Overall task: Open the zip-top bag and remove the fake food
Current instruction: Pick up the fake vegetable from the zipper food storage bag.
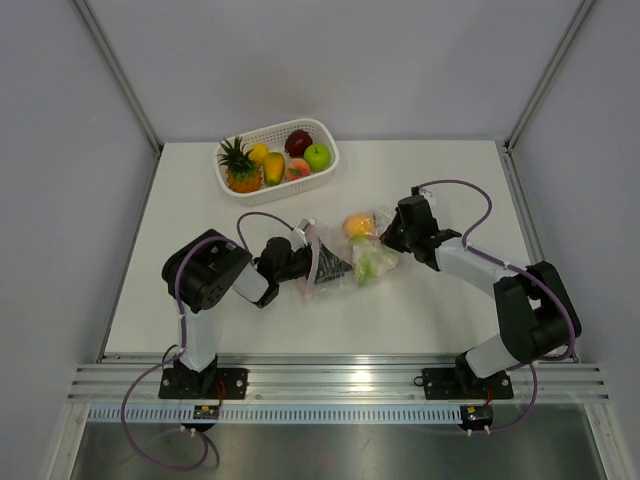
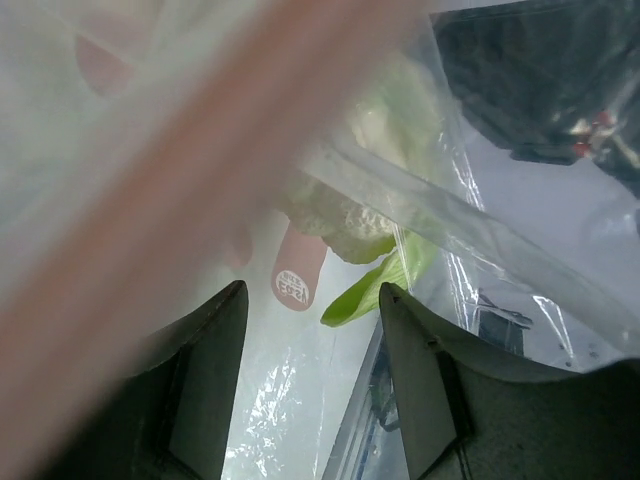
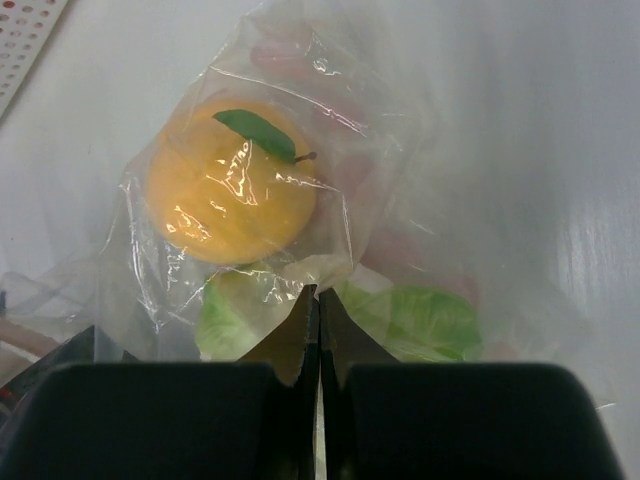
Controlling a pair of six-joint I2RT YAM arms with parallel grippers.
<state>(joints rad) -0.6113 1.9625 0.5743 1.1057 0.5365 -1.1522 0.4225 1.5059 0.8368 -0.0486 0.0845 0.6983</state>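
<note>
The clear zip-top bag [image 1: 340,272] lies crumpled at mid-table between both arms. Inside it are fake food pieces: an orange [image 1: 357,225] [image 3: 230,195] and a white cauliflower with green leaves [image 1: 372,265] [image 2: 365,225] [image 3: 430,322]. My left gripper [image 1: 322,266] [image 2: 312,305] is at the bag's left end, open. Clear film spreads in front of its fingertips and the blurred pink zip strip [image 2: 170,240] lies across the gripper behind them [image 2: 212,345], unpinched. My right gripper [image 1: 392,240] [image 3: 319,297] is at the bag's right end, shut on a fold of film just below the orange.
A white perforated basket [image 1: 329,152] stands at the back left of the table. It holds a pineapple [image 1: 240,168], yellow pieces, a dark red fruit [image 1: 298,141] and a green apple [image 1: 317,156]. Grey walls enclose the table on three sides.
</note>
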